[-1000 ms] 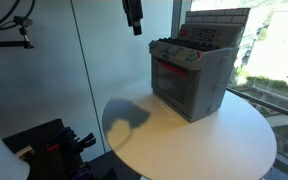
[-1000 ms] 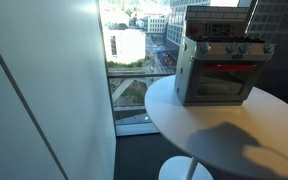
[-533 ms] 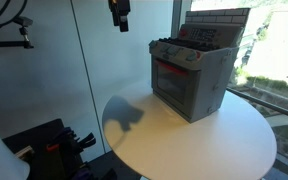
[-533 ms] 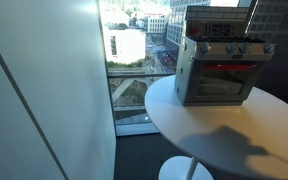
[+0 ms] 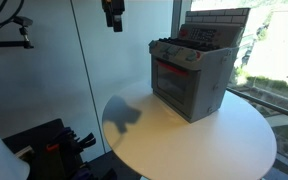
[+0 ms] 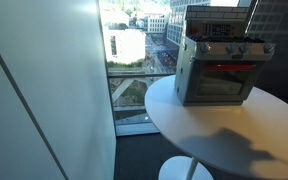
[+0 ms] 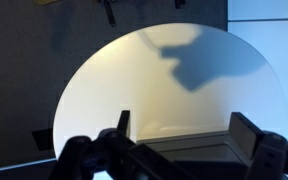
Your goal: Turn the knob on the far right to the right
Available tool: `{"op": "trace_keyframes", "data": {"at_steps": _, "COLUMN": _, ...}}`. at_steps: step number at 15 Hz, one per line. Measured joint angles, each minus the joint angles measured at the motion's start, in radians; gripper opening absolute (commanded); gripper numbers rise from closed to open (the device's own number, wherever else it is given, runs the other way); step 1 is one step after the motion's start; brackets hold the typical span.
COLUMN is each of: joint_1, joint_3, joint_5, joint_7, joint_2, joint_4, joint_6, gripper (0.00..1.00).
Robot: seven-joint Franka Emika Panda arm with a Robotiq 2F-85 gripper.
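Note:
A grey toy oven (image 5: 192,80) stands on a round white table (image 5: 214,140) and shows in both exterior views. Its front strip carries a row of small light grey knobs (image 5: 179,53). The knob at the far right end (image 6: 265,48) is a tiny light grey dial. My gripper (image 5: 113,22) hangs high at the top of an exterior view, well to the left of the oven and apart from it. In the wrist view my gripper (image 7: 182,125) is open and empty, with a dark oven edge (image 7: 189,150) between the fingers far below.
A glass window (image 6: 134,60) runs behind the table with a drop to the street outside. A dark equipment cart (image 5: 44,150) stands beside the table. A white wall panel (image 6: 34,90) fills one side.
My gripper has moved left and slightly up, away from the oven. Its shadow on the table shifted a little. The oven and knobs have not moved.

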State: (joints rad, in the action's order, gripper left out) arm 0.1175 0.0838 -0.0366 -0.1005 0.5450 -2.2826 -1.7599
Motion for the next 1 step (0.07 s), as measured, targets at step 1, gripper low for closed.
{"op": "trace_keyframes", "data": {"at_steps": 1, "joint_1": 0.0, "joint_3": 0.0, "joint_5": 0.0, "joint_7": 0.0, "joint_2": -0.001, "joint_4": 0.0, "joint_6": 0.0, "gripper": 1.0}}
